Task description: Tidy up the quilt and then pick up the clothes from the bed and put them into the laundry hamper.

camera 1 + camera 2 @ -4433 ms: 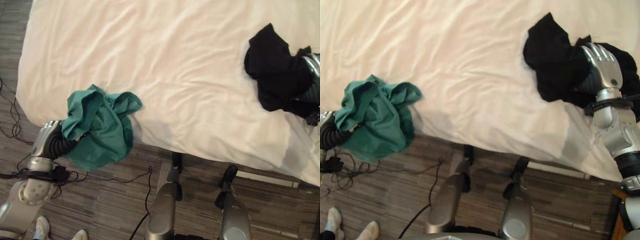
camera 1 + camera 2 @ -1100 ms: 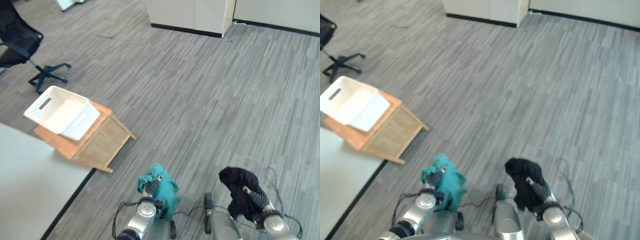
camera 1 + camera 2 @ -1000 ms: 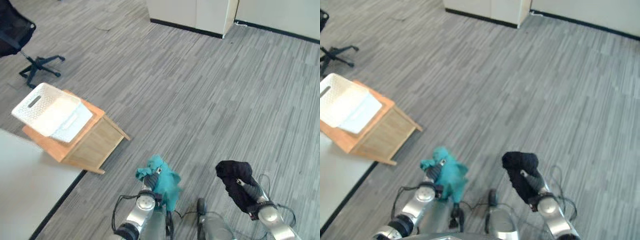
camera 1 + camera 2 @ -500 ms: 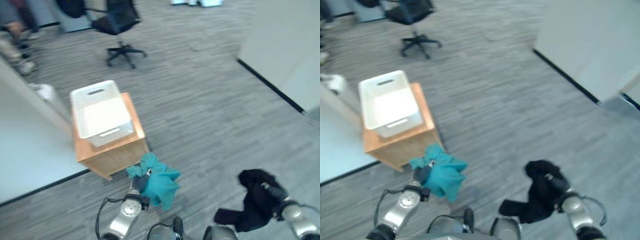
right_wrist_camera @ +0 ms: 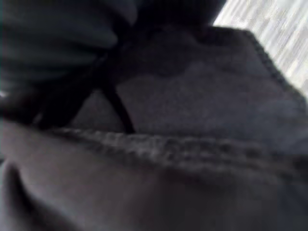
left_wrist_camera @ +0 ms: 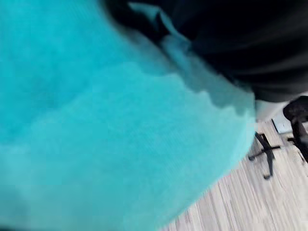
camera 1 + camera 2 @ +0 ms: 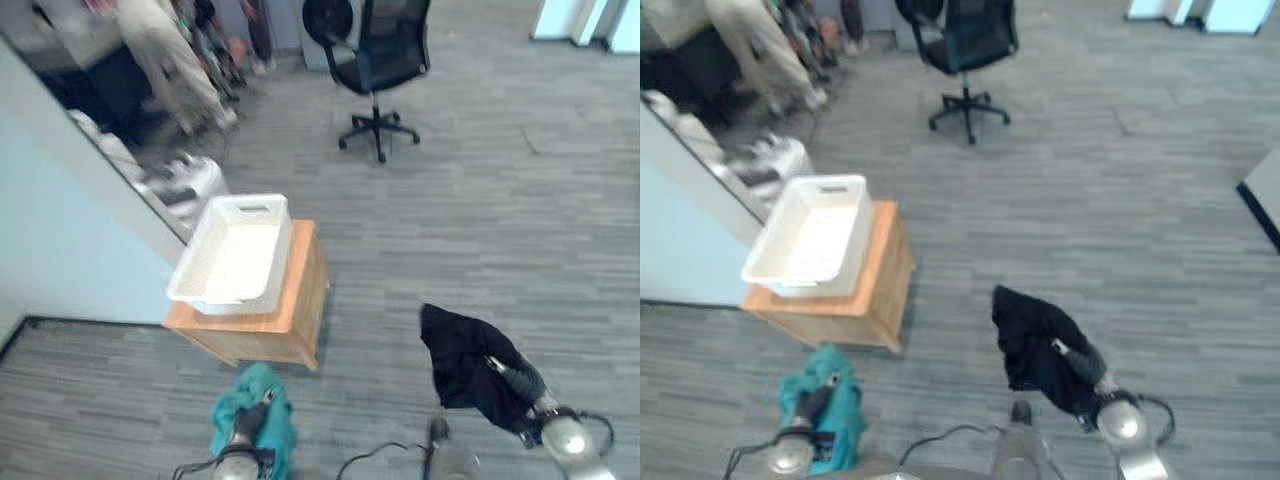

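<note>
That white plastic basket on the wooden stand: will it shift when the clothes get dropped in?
Probably a little: the white perforated plastic basket looks thin-walled and holds nothing, so likely light. It overhangs the small wooden stand on one side, so a push there might tip it.

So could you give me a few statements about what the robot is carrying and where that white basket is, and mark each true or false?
1. The left hand carries a teal garment. True.
2. The right hand carries a white towel. False: it carries a black garment.
3. The white basket sits on a wooden stand. True.
4. Clothes already fill the basket. False: it looks empty; both garments are still in the hands.
5. A black office chair stands on the floor beyond the basket. True.
6. The basket lies on the floor. False: it rests on top of the stand.
</note>
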You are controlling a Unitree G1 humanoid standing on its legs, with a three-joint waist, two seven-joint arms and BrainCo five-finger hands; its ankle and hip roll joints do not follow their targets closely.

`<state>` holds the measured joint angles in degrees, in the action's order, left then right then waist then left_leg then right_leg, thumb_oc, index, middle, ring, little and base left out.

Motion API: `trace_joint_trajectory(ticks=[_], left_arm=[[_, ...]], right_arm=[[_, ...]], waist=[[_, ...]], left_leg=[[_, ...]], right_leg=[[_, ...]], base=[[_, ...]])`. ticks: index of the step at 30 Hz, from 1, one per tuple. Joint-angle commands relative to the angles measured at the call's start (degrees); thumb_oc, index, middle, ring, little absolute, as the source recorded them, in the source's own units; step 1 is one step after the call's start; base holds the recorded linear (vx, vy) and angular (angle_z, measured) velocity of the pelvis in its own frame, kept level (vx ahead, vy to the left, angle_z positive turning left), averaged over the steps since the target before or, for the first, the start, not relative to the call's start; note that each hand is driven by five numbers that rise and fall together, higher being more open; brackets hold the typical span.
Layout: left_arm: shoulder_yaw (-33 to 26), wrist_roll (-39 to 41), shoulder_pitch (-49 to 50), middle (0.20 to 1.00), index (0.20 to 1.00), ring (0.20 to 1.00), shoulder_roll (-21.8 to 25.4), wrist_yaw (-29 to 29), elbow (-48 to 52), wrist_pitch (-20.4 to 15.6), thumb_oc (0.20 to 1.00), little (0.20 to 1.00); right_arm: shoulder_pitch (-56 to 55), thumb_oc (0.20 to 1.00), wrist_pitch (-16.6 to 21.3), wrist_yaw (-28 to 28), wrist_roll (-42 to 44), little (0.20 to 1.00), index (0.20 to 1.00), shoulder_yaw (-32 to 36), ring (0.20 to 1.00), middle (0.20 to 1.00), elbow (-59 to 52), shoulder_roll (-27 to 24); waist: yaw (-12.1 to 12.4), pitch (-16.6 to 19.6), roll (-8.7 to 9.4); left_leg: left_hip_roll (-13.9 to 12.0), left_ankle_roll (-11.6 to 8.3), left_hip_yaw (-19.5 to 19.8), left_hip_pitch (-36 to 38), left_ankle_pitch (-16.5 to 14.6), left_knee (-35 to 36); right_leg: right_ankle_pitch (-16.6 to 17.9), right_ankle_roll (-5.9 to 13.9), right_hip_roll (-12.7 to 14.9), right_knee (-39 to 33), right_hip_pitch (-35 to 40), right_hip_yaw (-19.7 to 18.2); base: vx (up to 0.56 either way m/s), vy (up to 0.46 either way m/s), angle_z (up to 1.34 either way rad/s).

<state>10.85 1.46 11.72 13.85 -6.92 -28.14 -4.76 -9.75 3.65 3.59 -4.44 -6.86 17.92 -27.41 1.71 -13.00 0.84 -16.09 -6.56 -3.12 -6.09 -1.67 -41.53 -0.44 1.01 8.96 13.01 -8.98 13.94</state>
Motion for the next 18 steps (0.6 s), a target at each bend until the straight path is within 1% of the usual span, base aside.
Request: trace_joint_trajectory(ticks=[1,2,3,4,5,6,7,8,9,10,11,12,13,14,15,16,17,18], left_arm=[[0.02,-0.94,-4.9,0.2,0.2,0.2,5.88,-0.36,4.71,-3.15,0.2,0.2],[0.09,-1.28,-4.65,0.2,0.2,0.2,5.73,-0.22,4.81,-3.09,0.2,0.2],[0.32,-1.8,-4.2,0.2,0.2,0.2,5.87,-0.05,5.18,-3.03,0.2,0.2],[0.19,-2.08,-3.83,0.2,0.2,0.2,5.96,0.04,5.64,-2.95,0.2,0.2],[-0.11,-2.55,-3.39,0.2,0.2,0.2,6.34,0.07,6.73,-2.79,0.2,0.2],[-0.19,-2.58,-3.23,0.2,0.2,0.2,6.39,0.1,6.93,-2.67,0.2,0.2],[-0.28,-2.77,-2.96,0.2,0.2,0.2,6.53,0.27,7.36,-2.58,0.2,0.2],[-0.84,-2.74,-2.01,0.2,0.2,0.2,6.67,0.77,7.39,-2.07,0.2,0.2],[-0.67,-2.89,-1.64,0.2,0.2,0.2,6.8,0.93,6.53,-1.82,0.2,0.2],[-0.49,-3.46,-1.66,0.2,0.2,0.2,7.1,0.82,5.86,-1.4,0.2,0.2],[-0.32,-4.12,-2.04,0.2,0.2,0.2,7.39,0.37,5.23,-1.13,0.2,0.2],[-0.34,-4.15,-2.1,0.2,0.2,0.2,7.39,0.32,5.18,-1.14,0.2,0.2],[-0.19,-5.31,-2.63,0.2,0.2,0.2,8.01,-0.38,4.2,-0.9,0.2,0.2],[-0.24,-6.02,-3.32,0.2,0.2,0.2,8.53,-0.86,4.11,-0.72,0.2,0.2],[-0.18,-6.59,-4.51,0.2,0.2,0.2,9.54,-1.52,4.05,-0.78,0.2,0.2],[-0.31,-6.57,-4.64,0.2,0.2,0.2,9.73,-1.78,4.32,-1.06,0.2,0.2],[-0.32,-6.57,-4.6,0.2,0.2,0.2,9.74,-1.78,4.34,-1.06,0.2,0.2],[-0.82,-6.45,-4.74,0.2,0.2,0.2,10.31,-2.05,4.99,-1.45,0.2,0.2]], right_arm=[[5.03,0.2,3.46,1.03,0.61,0.2,0.2,-1.13,0.2,0.2,-1.85,-2.01],[5.52,0.2,3.3,0.9,0.36,0.2,0.2,-1.68,0.2,0.2,-1.52,-1.93],[5.93,0.2,3.62,1.06,0.57,0.2,0.2,-2.59,0.2,0.2,-0.15,-1.36],[6.16,0.2,3.67,1.27,0.89,0.2,0.2,-2.76,0.2,0.2,0.68,-0.82],[6.64,0.2,3.66,1.55,1.05,0.2,0.2,-2.94,0.2,0.2,1.56,-0.33],[6.74,0.2,3.74,1.6,1.05,0.2,0.2,-3.05,0.2,0.2,1.71,-0.29],[7.35,0.2,3.53,1.77,1.39,0.2,0.2,-3.25,0.2,0.2,2.98,0.31],[8.53,0.2,3.29,1.91,1.33,0.2,0.2,-3.8,0.2,0.2,5.11,1.46],[8.96,0.2,3.47,2.04,1.19,0.2,0.2,-4.24,0.2,0.2,6.05,2.35],[8.95,0.2,3.73,2.13,1.2,0.2,0.2,-4.07,0.2,0.2,6.0,2.89],[8.92,0.2,3.77,2.09,1.44,0.2,0.2,-3.92,0.2,0.2,6.11,3.58],[8.98,0.2,3.79,2.09,1.44,0.2,0.2,-3.94,0.2,0.2,6.15,3.61],[9.4,0.2,3.53,2.31,1.55,0.2,0.2,-4.08,0.2,0.2,6.74,4.44],[9.33,0.2,3.47,2.48,1.49,0.2,0.2,-4.0,0.2,0.2,6.72,5.0],[8.98,0.2,3.63,2.58,1.73,0.2,0.2,-3.93,0.2,0.2,6.55,5.45],[8.6,0.2,3.68,2.58,1.84,0.2,0.2,-3.97,0.2,0.2,6.23,5.44],[8.57,0.2,3.67,2.58,1.84,0.2,0.2,-3.98,0.2,0.2,6.2,5.44],[7.78,0.2,3.94,2.8,2.18,0.2,0.2,-4.13,0.2,0.2,5.69,5.45]], waist=[[0.64,-2.98,2.08],[1.2,-2.63,2.15],[1.16,-2.26,1.98],[1.11,-1.84,1.79],[0.98,-1.33,1.66],[0.94,-1.33,1.82],[1.21,-1.07,1.69],[2.15,-0.03,1.54],[2.2,0.52,1.7],[2.14,0.85,1.69],[1.25,0.82,1.71],[1.11,0.76,1.86],[-0.02,0.36,1.7],[-0.88,0.05,1.27],[-2.04,-0.31,0.58],[-2.49,-0.52,0.58],[-2.6,-0.49,0.59],[-3.63,-0.93,0.32]], left_leg=[[4.18,3.64,-12.77,-0.69,-2.84,10.45],[4.49,3.66,-15.29,-2.09,-3.03,13.53],[4.5,2.48,-19.48,-2.06,-3.13,18.39],[4.24,2.43,-24.06,-2.22,-2.72,21.69],[3.94,2.25,-29.12,-1.78,-1.2,25.21],[4.25,2.29,-29.24,-1.48,-0.86,25.84],[3.7,2.15,-32.65,-1.8,0.58,27.05],[5.17,3.68,-32.97,0.18,0.56,32.23],[8.48,5.6,-31.52,2.62,-0.04,36.16],[10.4,7.17,-30.24,4.6,-1.1,37.98],[12.29,8.56,-29.62,7.0,-2.08,40.22],[12.79,8.88,-29.53,7.12,-2.02,40.68],[13.71,9.72,-28.06,8.91,-2.35,42.08],[13.7,10.33,-26.99,10.28,-2.55,43.12],[13.38,10.23,-24.1,12.74,-2.68,44.95],[13.51,10.03,-22.59,13.42,-2.68,45.34],[13.52,10.02,-22.47,13.45,-2.68,45.39],[12.68,9.08,-20.31,13.52,-1.7,45.05]], right_leg=[[-2.98,4.28,1.81,-12.37,14.72,2.75],[-3.59,4.42,1.4,-12.63,15.79,3.91],[-5.37,4.96,0.84,-12.34,17.44,5.17],[-6.03,5.05,0.14,-12.07,18.25,6.69],[-6.7,5.37,-0.45,-11.54,19.17,8.65],[-6.7,5.4,-0.29,-11.52,19.18,8.65],[-7.17,5.52,-0.99,-10.6,20.11,10.43],[-7.27,6.4,-1.28,-7.58,21.27,12.91],[-6.21,8.13,0.01,-2.09,20.72,14.02],[-2.78,10.54,0.6,5.16,19.73,14.11],[1.46,13.4,2.96,12.77,17.51,13.9],[1.28,13.56,3.5,13.62,17.15,13.84],[5.36,13.99,4.81,20.3,14.36,11.89],[5.93,13.99,5.65,25.54,11.21,9.68],[4.13,13.76,5.99,28.01,7.0,5.76],[2.85,13.19,5.99,25.93,5.68,4.27],[2.78,13.2,5.99,25.9,5.77,4.39],[1.56,10.65,4.52,17.65,4.06,2.63]], base=[[0.26,-0.146,0.53],[0.45,-0.208,0.62],[0.42,-0.159,0.51],[0.43,-0.13,0.79],[0.24,-0.071,0.88],[0.24,-0.059,0.87],[0.36,-0.021,0.75],[0.49,0.058,0.61],[0.54,0.146,0.6],[0.44,0.223,1.01],[0.29,0.164,1.13],[0.24,0.122,1.1],[0.18,0.04,0.99],[0.44,-0.035,0.94],[0.43,-0.087,1.38],[0.34,-0.096,1.28],[0.22,-0.224,1.53],[0.12,-0.186,1.09]])
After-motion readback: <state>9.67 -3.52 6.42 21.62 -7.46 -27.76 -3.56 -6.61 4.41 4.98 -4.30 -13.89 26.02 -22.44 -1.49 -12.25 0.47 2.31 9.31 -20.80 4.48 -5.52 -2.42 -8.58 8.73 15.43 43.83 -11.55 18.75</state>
